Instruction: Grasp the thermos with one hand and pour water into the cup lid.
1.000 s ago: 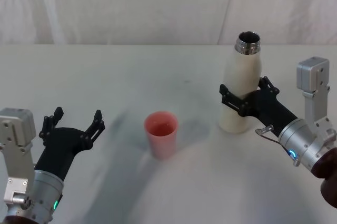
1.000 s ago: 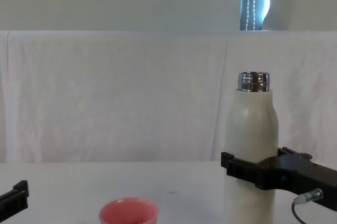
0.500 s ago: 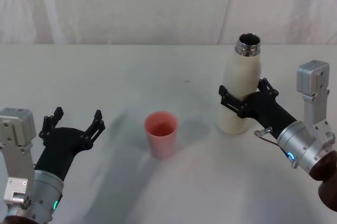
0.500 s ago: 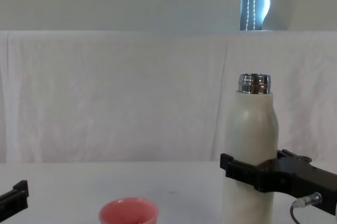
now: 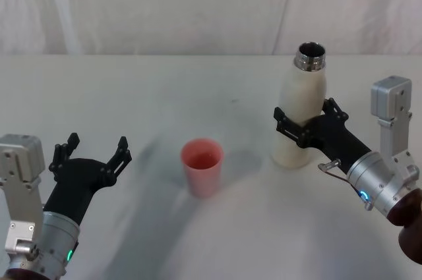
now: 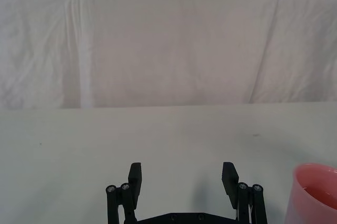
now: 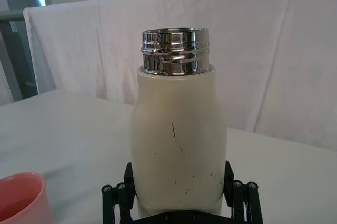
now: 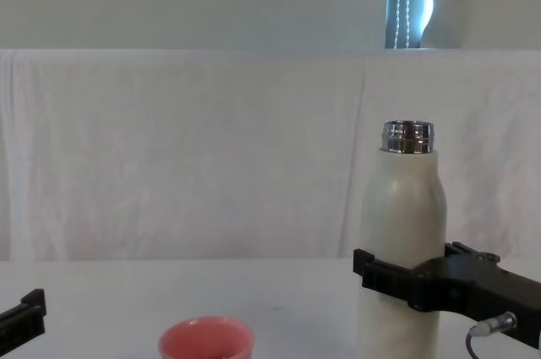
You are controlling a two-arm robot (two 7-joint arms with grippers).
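Head high, chest low — thermos (image 5: 300, 112) shared

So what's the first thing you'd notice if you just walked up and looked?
The tall cream-white thermos stands out first, upright on the robot's right side of the table with its shiny neck open, and the right pincer clamped around its lower body. Next comes the little pink cup lid near the middle, standing apart from the thermos. The left pincer waits open on the left.
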